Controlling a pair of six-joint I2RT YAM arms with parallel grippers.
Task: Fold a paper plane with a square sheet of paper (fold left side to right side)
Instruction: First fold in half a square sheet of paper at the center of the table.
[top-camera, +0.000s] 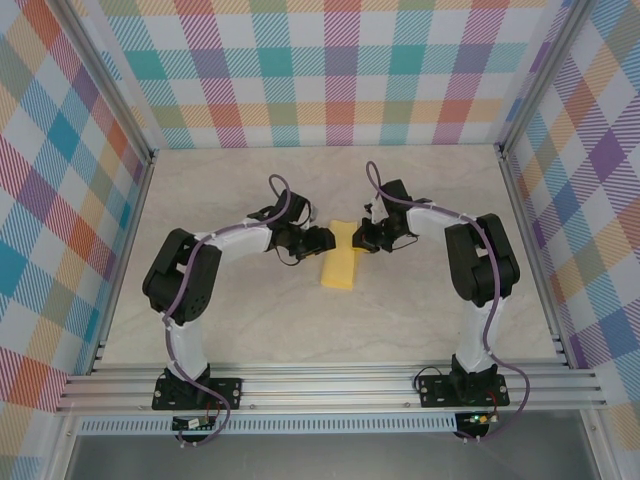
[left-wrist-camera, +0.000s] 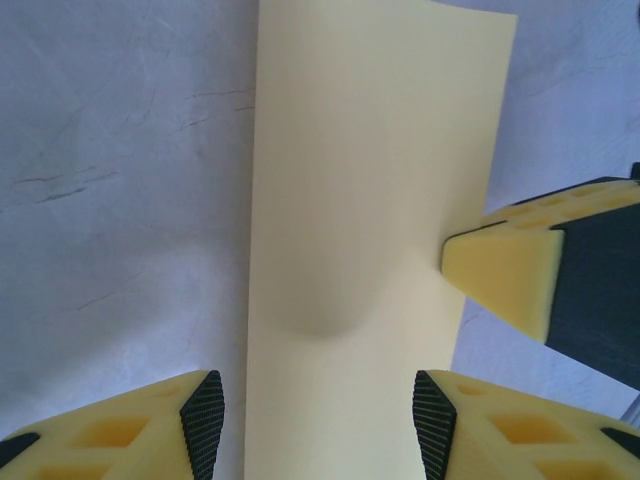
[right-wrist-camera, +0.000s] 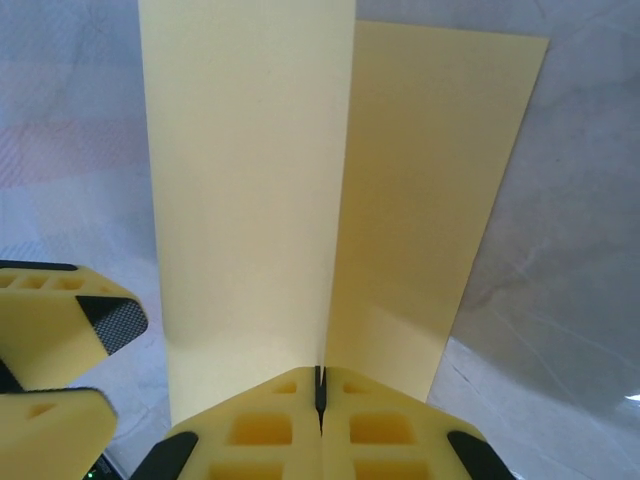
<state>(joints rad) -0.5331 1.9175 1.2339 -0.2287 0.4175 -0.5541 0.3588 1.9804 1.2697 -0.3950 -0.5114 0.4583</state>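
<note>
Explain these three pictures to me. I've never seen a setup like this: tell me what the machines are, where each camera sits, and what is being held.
These are two robot arms bolted at the near edge of a pale table, with checked walls around it. The wide picture looks down from above and behind: the left arm is on the left, the right arm on the right. The other two pictures come from a camera on each wrist, so each shows its own yellow fingers at the bottom. On the table lies a yellow sheet of paper, folded into a narrow strip. The left gripper hangs open just above it. The right gripper is shut and seems to pinch the paper's edge.
</note>
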